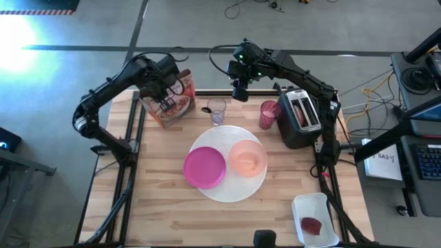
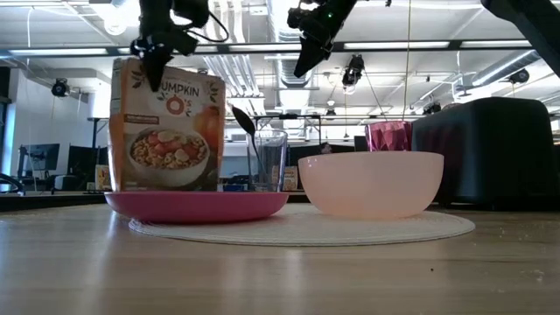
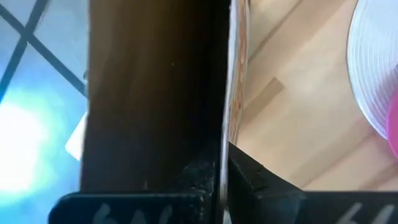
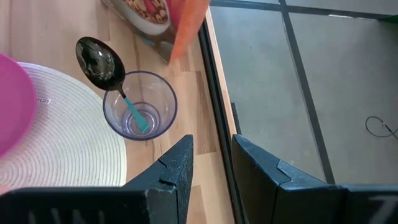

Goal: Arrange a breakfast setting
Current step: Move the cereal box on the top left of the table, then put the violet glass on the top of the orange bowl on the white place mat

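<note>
From above, the left claw (image 1: 165, 93) is clamped on the top of the cereal box (image 1: 173, 103), which stands at the far left of the bench (image 1: 165, 207). The level view shows the box's printed front and that it stands upright. The right claw (image 4: 211, 165) hangs over the bench's far edge, its fingers narrowly apart and holding nothing. Its wrist view shows what others barely reveal: the small glass (image 4: 140, 112) holds a spoon (image 4: 102, 65), teal handle down, bowl end up. On the white mat (image 1: 227, 189) sit the pink plate (image 1: 204, 167) and the peach bowl (image 1: 247, 158), both with nothing in them. The pink cup (image 1: 268, 114) stands beside a toaster (image 1: 300, 116). A white tray (image 1: 315, 219) near the front corner holds something dark red.
</note>
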Robot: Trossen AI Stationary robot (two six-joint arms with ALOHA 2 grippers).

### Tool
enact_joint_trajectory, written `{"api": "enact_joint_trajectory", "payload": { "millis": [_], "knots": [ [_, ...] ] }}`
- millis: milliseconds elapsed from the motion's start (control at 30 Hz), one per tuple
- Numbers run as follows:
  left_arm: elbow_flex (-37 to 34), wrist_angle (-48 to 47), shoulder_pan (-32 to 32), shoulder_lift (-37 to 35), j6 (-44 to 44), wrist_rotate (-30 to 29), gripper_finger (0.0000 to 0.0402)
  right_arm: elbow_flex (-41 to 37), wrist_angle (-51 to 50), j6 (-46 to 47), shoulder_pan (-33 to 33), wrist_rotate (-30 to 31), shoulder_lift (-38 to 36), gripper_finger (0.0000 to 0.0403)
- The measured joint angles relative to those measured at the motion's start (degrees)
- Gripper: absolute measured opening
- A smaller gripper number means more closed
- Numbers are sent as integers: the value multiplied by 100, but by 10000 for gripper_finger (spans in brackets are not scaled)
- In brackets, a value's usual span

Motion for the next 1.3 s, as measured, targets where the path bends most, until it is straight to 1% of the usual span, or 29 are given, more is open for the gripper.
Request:
{"api": "enact_joint_trajectory", "payload": {
  "millis": [67, 133, 200, 333, 533, 700, 967, 1067, 1300],
  "knots": [
    [-15, 44, 0, -179, -180, 57, 0, 0, 0, -6, 0, 0, 0, 100],
    [-20, 30, 0, -392, -329, 355, 0, 0, -2, -10, 0, 0, 2, 100],
    [-20, 23, -19, -611, -570, 508, 0, 0, -2, -14, 0, 0, 0, 100],
    [-20, 26, -88, -1030, -1015, 575, 0, 0, -1, -19, 0, -1, 1, 100],
    [-20, 28, -202, -1414, -1268, 633, 0, 0, 11, -63, 1, 0, 0, 100],
    [-20, 60, -210, -1515, -1285, 631, 0, 0, 44, -54, 0, -2, 1, 100],
    [22, 331, -212, -1450, -1276, 653, 0, 0, -4, 7, 2, 0, 0, 100],
    [24, 526, -212, -1415, -1198, 785, 0, 0, -104, 9, 1, 0, 1, 100],
    [24, 995, -226, -1361, -1010, 1292, 0, 0, -172, 178, 0, 0, 0, 100]
  ]
}}
